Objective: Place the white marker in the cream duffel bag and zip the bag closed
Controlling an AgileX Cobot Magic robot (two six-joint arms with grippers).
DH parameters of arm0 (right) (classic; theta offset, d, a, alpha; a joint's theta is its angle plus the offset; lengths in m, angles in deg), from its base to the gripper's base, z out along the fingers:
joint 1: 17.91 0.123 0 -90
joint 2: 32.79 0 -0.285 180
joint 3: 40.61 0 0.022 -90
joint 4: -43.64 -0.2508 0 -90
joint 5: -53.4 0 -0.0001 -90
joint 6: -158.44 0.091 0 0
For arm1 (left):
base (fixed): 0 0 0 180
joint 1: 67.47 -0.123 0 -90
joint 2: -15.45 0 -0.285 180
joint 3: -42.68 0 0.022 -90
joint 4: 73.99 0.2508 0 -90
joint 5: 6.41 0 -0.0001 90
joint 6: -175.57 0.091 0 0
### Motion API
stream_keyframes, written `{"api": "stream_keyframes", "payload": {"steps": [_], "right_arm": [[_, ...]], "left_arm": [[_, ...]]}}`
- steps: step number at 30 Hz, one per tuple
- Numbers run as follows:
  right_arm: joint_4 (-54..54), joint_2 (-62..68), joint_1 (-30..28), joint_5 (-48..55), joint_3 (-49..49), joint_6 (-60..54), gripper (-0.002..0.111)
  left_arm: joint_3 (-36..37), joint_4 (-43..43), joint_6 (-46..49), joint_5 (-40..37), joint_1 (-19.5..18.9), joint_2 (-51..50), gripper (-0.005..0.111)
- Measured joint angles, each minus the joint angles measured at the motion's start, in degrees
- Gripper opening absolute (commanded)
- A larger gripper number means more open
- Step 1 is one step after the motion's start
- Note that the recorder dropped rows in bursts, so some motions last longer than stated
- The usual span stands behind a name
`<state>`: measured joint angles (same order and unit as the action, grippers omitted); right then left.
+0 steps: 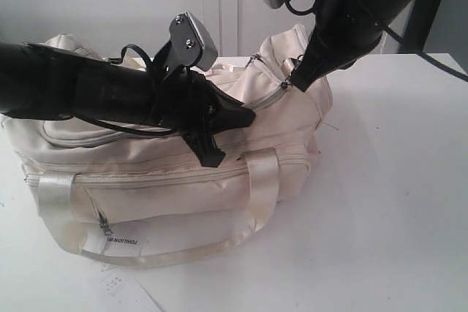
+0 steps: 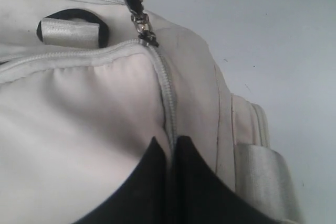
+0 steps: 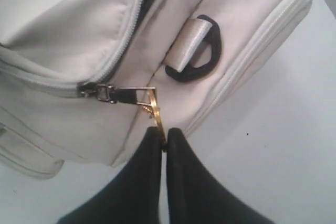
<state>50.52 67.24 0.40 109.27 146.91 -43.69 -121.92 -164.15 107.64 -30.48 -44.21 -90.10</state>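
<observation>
The cream duffel bag [image 1: 168, 180] lies on the white table [image 1: 395, 202]. Its top zipper [image 2: 167, 90] is still partly open. My left gripper [image 1: 212, 153] [image 2: 169, 141] is on top of the bag, shut on the zipper seam. At the bag's far right end my right gripper [image 1: 296, 82] [image 3: 164, 132] is shut on the gold ring [image 3: 154, 109] of the zipper pull [image 3: 113, 94]. The pull is stretched away from the bag's end. The white marker is out of view.
A black D-ring [image 3: 202, 59] on a satin loop sits beside the zipper's end. The satin handles [image 1: 263, 180] hang down the bag's front, with a paper tag [image 1: 126, 242] at the lower left. A white wall stands behind the table.
</observation>
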Motion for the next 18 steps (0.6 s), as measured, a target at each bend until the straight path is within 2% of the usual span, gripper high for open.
{"api": "stream_keyframes", "payload": {"steps": [6, 18], "right_arm": [[0.0, 2.53, -0.03, -4.85, 0.0, 2.14, 0.0], [0.14, 3.48, -1.05, -16.24, -0.43, 6.19, 0.0]], "left_arm": [[0.0, 3.17, 0.0, -0.34, 0.0, 0.96, 0.0], [-0.23, 3.06, 0.0, 0.08, 0.0, 1.31, 0.0]]}}
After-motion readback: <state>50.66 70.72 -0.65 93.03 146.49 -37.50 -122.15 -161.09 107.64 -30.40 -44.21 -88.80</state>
